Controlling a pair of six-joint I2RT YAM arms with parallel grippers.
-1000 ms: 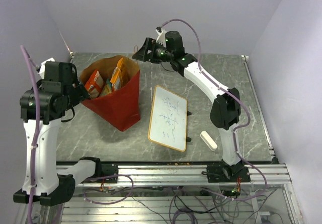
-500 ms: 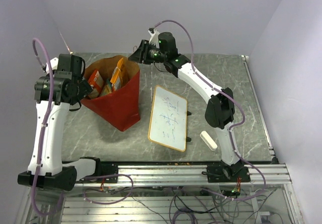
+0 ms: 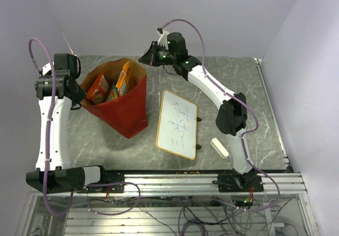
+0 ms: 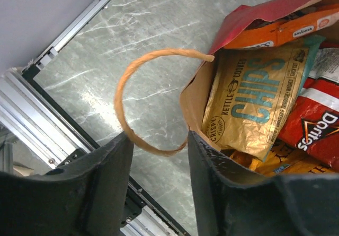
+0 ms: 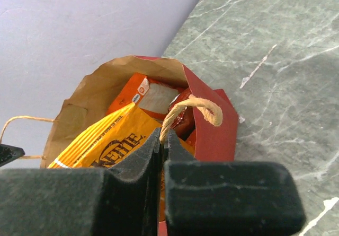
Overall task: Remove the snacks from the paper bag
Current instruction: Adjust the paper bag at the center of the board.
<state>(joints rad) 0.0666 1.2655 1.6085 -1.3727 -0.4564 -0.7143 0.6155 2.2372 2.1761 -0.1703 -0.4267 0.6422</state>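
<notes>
The paper bag (image 3: 124, 106) stands mouth-up on the left half of the table (image 3: 238, 77). The snacks (image 4: 254, 103) sit on end inside it, their long axes running up toward the mouth. The right gripper (image 5: 161, 137) has its 2 fingers pressed together on the right string handle (image 5: 193, 106) at the bag's far right rim. The left gripper (image 4: 158, 151) is partly open, with the left string handle (image 4: 123, 95) looping unpinched through the gap. The left arm rises tall, its wrist bent over the left rim. The right arm reaches far and leftward across the table.
</notes>
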